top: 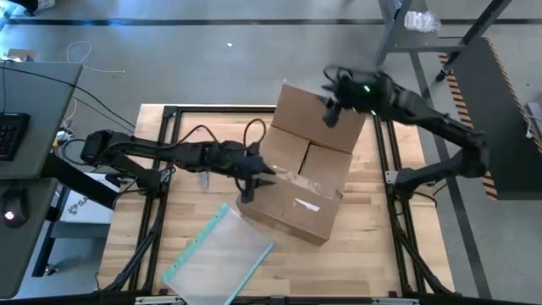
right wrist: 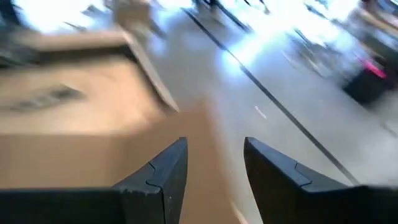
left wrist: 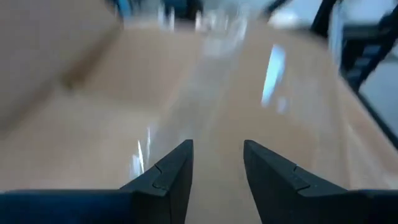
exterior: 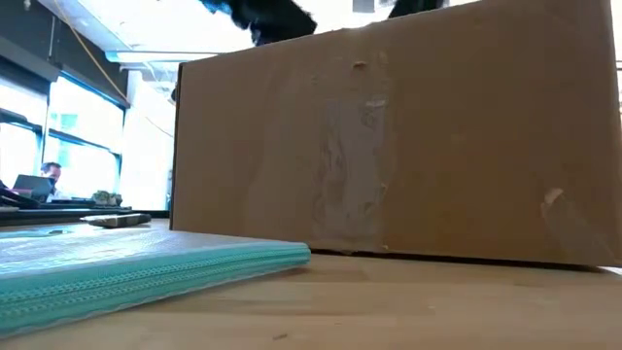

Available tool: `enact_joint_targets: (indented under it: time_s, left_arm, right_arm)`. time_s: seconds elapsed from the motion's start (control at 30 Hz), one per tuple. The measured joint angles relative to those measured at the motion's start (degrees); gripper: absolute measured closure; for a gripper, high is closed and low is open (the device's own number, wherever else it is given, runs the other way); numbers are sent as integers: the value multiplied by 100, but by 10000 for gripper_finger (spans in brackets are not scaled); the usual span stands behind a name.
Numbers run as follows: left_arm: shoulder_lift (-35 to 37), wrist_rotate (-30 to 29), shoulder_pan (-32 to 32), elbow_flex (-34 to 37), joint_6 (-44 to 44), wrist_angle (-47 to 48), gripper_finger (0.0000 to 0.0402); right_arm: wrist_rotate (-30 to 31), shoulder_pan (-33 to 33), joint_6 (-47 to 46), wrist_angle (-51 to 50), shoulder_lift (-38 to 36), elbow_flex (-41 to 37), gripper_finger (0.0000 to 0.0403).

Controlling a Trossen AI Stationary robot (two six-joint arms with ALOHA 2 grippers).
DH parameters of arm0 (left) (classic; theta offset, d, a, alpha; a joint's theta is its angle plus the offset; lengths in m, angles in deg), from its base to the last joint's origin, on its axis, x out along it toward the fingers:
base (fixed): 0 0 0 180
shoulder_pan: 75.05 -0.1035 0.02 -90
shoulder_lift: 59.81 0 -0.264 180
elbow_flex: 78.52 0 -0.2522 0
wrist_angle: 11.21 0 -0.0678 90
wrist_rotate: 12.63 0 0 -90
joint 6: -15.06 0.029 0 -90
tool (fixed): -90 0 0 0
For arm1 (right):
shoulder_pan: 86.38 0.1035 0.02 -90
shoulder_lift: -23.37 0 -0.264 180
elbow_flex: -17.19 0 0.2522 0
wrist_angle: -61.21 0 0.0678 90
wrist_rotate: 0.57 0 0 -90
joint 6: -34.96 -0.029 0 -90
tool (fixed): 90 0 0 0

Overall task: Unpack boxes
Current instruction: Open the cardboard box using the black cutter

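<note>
The brown cardboard box [top: 305, 169] stands slantwise in the middle of the table, and its side fills the low view [exterior: 398, 136]. Clear tape [top: 303, 203] glints on its near part, and its far flap [top: 318, 114] lies toward the table's far edge. My left gripper [top: 248, 188] is open at the box's left side; in its wrist view the fingers [left wrist: 217, 155] stand apart over the taped cardboard [left wrist: 211, 81] with nothing between them. My right gripper [top: 330, 108] hangs open above the far flap, and its fingers [right wrist: 216, 152] hold nothing.
A flat clear pouch with a teal edge [top: 216, 254] lies on the table's near left, in front of the box [exterior: 146, 267]. A black frame [top: 165, 114] runs round the tabletop. A desk with a keyboard [top: 13, 135] stands beyond the left edge.
</note>
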Motion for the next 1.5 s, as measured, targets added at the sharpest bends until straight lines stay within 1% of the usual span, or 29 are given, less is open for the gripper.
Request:
enact_joint_targets:
  time_s: [0.1, 0.17, 0.23, 0.27, 0.33, 0.4, 0.47, 0.5, 0.57, 0.63, 0.73, 0.8, 0.83, 0.9, 1.0, 1.07, 1.13, 1.23, 1.33, 1.4, 1.5]
  left_arm:
    - [40, 30, 156, -6, 301, -413, 275]
    - [166, 190, 280, -6, 482, -316, 275]
    - [342, 461, 434, -9, 470, 125, 275]
    - [435, 601, 519, -11, 301, 421, 275]
    - [558, 899, 684, -15, -268, 1315, 275]
    - [590, 978, 889, 47, -832, 2103, 275]
    - [580, 971, 1069, 288, -1163, 2305, 275]
    - [548, 867, 1123, 460, -1232, 2208, 275]
    - [454, 345, 1164, 760, -1365, 1842, 275]
    - [393, -512, 1065, 967, -1371, 1610, 275]
    - [339, -1673, 698, 1165, -1205, 1353, 275]
    - [332, -2162, 335, 1150, -1006, 936, 275]
    - [345, -2258, 135, 1132, -893, 790, 275]
    - [356, -2192, -281, 1137, -679, 568, 275]
    - [337, -1870, -791, 1148, -388, 28, 275]
    - [379, -1572, -1092, 1141, -224, -522, 275]
    - [491, -1258, -1281, 1079, -94, -755, 275]
    - [846, -1058, -1380, 749, 11, -639, 275]
    - [1369, -1021, -1314, 393, 204, -536, 275]
    - [1682, -830, -1233, 236, 248, -475, 275]
    - [2032, -359, -1120, 79, 97, -513, 275]
  right_arm:
    - [-578, 748, -280, -49, -283, -271, 261]
    - [-634, 1193, -594, -114, -374, -637, 261]
    - [-380, 1554, -1056, -180, -393, -1097, 261]
    - [-213, 1670, -1294, -247, -390, -1337, 261]
    - [-25, 1822, -1727, -318, -363, -1816, 261]
    - [28, 1917, -2123, -180, -343, -2249, 261]
    - [27, 1996, -2434, 86, -343, -2625, 261]
    - [-4, 2040, -2536, 279, -343, -2774, 261]
    - [-250, 2136, -2592, 664, -343, -2984, 261]
    - [-566, 2276, -2541, 1131, -346, -3080, 261]
    - [-637, 2463, -2506, 1855, -365, -3107, 261]
    - [-687, 2589, -2516, 2352, -355, -3089, 261]
    - [-682, 2635, -2479, 2491, -354, -3102, 261]
    - [-535, 2690, -2366, 2926, -342, -3107, 261]
    - [-82, 2701, -2178, 3695, -198, -3103, 261]
    - [147, 2635, -2013, 4280, 0, -3103, 261]
    - [316, 2547, -1930, 4901, 228, -3102, 261]
    - [485, 2299, -1906, 5590, 669, -3098, 261]
    - [459, 2032, -2044, 6009, 1140, -3074, 261]
    - [352, 1852, -2169, 6000, 1481, -2925, 261]
    - [165, 1653, -2198, 5596, 2059, -2574, 261]
